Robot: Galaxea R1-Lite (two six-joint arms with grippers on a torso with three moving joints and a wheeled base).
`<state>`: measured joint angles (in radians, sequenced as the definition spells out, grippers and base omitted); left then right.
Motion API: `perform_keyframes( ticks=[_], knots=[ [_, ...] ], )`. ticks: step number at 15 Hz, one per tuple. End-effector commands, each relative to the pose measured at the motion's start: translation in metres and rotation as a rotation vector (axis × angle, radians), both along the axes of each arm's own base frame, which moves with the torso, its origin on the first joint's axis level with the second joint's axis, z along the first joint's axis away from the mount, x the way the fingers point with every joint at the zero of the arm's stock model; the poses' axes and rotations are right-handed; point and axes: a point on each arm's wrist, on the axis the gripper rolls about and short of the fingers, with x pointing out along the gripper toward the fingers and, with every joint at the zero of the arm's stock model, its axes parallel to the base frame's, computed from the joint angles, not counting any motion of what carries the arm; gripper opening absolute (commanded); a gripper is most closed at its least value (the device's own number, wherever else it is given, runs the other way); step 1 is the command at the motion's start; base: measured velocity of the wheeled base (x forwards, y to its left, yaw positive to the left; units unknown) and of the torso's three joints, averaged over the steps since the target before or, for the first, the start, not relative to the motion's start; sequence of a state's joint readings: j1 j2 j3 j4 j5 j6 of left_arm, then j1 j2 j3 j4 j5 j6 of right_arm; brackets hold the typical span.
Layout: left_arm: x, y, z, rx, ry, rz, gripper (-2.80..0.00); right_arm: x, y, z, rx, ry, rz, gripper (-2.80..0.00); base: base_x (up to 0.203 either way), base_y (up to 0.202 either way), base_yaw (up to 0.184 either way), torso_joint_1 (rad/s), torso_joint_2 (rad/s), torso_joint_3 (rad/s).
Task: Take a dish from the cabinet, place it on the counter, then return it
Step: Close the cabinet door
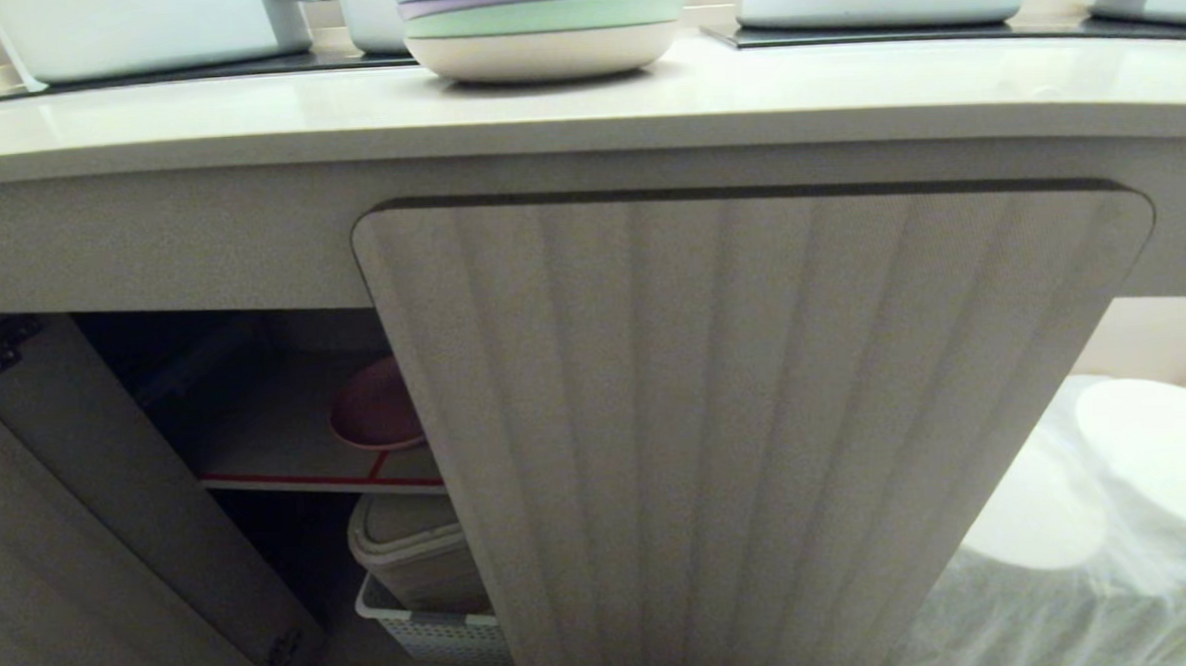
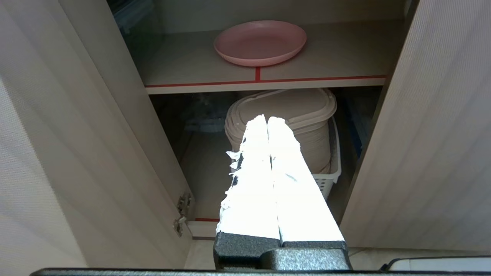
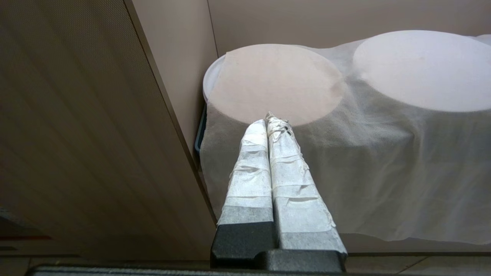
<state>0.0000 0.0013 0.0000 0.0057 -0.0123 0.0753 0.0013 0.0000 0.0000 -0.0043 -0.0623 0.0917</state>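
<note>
Left hand (image 2: 267, 119), fingers together and empty, faces the dish (image 2: 260, 42) inside the cabinet (image 2: 264, 81): spread fingers, then approach its near rim level.

The bench (image 1: 243, 113) carries a stack of plates (image 1: 540, 25) at its middle, with white pots (image 1: 139, 27) on black panels (image 1: 940, 30) to either side. In the cabinet, the red-edged shelf (image 2: 337, 65) holds the pink dish (image 2: 261, 43) behind its front edge. Below it, the cabinet floor (image 2: 203, 172) carries a white basket (image 2: 328, 180) holding a lidded tub (image 2: 307, 115).
</note>
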Motion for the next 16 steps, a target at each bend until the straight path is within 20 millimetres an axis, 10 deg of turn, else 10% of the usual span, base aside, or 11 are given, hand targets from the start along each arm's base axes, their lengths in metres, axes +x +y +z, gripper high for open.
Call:
perform_keyframes(
  ticks=[1,16],
  knots=[
    [0.0,0.0,-0.0002,0.003,0.002,-0.001,-2.8,0.0,0.0,0.0,0.0,0.0,0.0,-2.8,0.0,0.0,0.0,0.0,0.0,0.0],
    [0.0,0.0,-0.0003,-0.008,0.004,0.002,-2.8,0.0,0.0,0.0002,0.0,-0.002,0.0,-2.8,0.0,0.0,0.0,0.0,0.0,0.0]
  ],
)
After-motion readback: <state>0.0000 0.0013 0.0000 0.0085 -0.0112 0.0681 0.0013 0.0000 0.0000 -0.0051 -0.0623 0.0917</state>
